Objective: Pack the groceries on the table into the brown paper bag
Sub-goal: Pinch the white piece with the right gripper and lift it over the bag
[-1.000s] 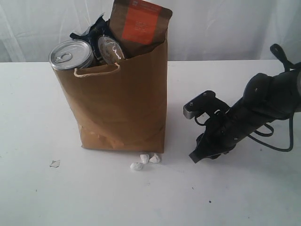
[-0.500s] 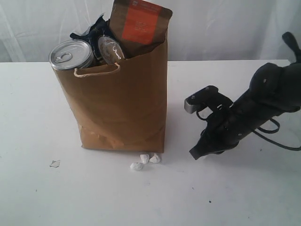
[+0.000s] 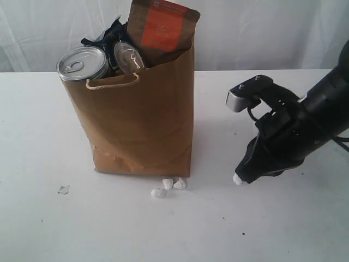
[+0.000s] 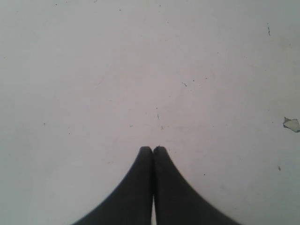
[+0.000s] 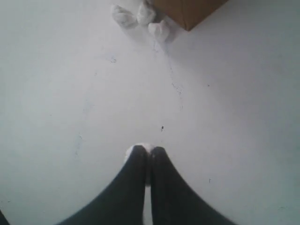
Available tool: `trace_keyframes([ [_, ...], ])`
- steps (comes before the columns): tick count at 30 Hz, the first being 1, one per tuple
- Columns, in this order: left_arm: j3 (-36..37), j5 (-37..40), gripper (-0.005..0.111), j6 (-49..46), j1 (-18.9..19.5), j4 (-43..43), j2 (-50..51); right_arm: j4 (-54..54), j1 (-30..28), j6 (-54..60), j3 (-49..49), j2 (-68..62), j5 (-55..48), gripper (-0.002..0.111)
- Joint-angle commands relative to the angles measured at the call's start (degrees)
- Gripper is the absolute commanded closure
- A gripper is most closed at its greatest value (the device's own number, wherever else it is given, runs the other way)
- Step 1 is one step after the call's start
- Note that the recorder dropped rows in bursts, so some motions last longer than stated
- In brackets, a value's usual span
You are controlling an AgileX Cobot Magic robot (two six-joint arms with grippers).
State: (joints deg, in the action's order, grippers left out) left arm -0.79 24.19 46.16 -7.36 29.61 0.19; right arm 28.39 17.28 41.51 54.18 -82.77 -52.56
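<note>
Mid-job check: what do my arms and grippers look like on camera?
The right arm is bulky matte black, with a black cable looping beside a grey-faced wrist camera box. The right gripper and left gripper are black, each tapering to rounded tips. No markings visible.

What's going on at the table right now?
The brown paper bag stands packed; the silver-lidded jar and orange-labelled brown pouch poke out the top. The right pincer is shut low over the table, a white bit at its tip. The left pincer is shut, holding nothing. Three white lumps lie by the bag's foot.
</note>
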Motion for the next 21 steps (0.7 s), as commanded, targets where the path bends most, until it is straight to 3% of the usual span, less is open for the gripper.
trace_keyframes([
  [1,0.58,2.43,0.107,0.09,-0.1,-0.64,-0.19,-0.08,0.0,-0.21,-0.01,8.81,-0.53,0.108],
  [6,0.58,2.43,0.107,0.09,-0.1,-0.64,-0.19,5.71,0.0,-0.34,-0.01,18.09,17.94,0.108],
  [8,0.58,2.43,0.107,0.09,-0.1,-0.64,-0.19,18.32,0.0,4.87,-0.01,19.01,24.59,0.108],
  [12,0.58,2.43,0.107,0.09,-0.1,-0.64,-0.19,38.43,0.0,21.93,-0.01,18.54,27.49,0.108],
  [17,0.58,2.43,0.107,0.09,-0.1,-0.64,-0.19,58.83,0.0,34.69,-0.01,18.16,32.81,0.108],
  [19,0.58,2.43,0.107,0.09,-0.1,-0.64,-0.19,68.97,0.0,45.15,-0.01,16.45,29.99,0.108],
  [21,0.58,2.43,0.107,0.09,-0.1,-0.64,-0.19,71.55,0.0,52.1,0.21,14.44,24.58,0.108],
])
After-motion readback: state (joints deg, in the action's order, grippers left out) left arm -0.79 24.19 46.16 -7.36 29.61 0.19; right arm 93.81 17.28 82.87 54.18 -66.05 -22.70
